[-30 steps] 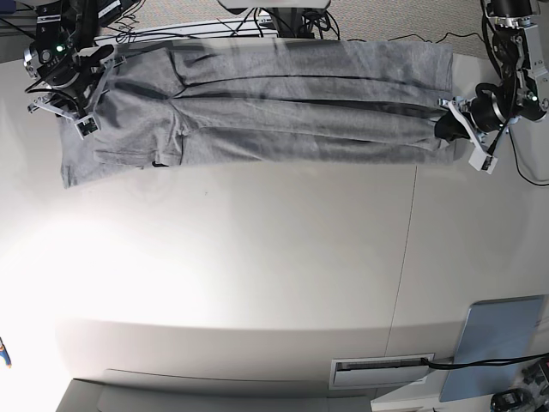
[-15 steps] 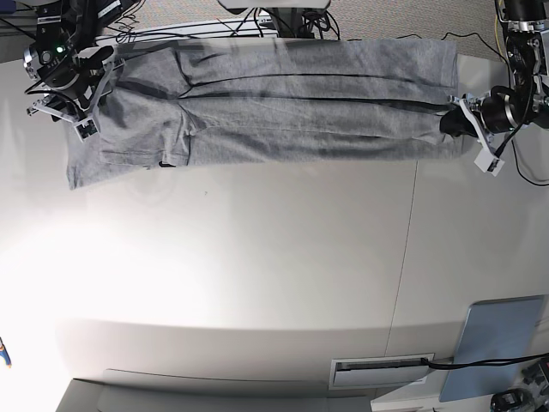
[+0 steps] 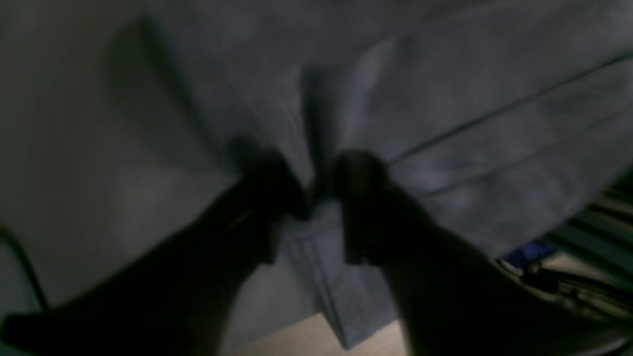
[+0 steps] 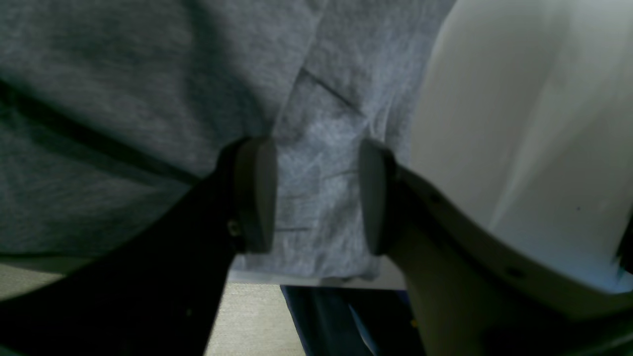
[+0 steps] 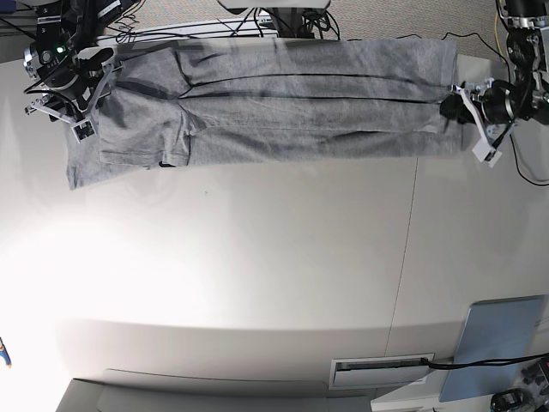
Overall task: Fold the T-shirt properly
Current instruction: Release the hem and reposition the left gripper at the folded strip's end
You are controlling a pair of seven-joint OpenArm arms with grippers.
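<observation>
The heather-grey T-shirt (image 5: 300, 103) lies stretched in long folds along the table's far edge, plain side up. My left gripper (image 5: 453, 106), on the base view's right, is opening at a fold near the shirt's hem end. In the left wrist view its fingers stand apart around a ridge of the cloth (image 3: 470, 99). My right gripper (image 5: 88, 116), on the base view's left, is part open above that end of the shirt. In the right wrist view its pads are apart and empty, with creased cloth (image 4: 123, 99) below them. A sleeve hangs loose toward the front at the left.
The white table (image 5: 257, 275) has a seam line (image 5: 403, 257) running front to back. A pale blue flat panel (image 5: 497, 343) and a white slotted piece (image 5: 382, 371) sit at the front right. Cables (image 5: 283, 21) lie behind the table's far edge.
My left gripper has moved toward the back and right, drawing the shirt's hem end with it. The shirt lies tauter and closer to the far edge. My right gripper has hardly moved.
</observation>
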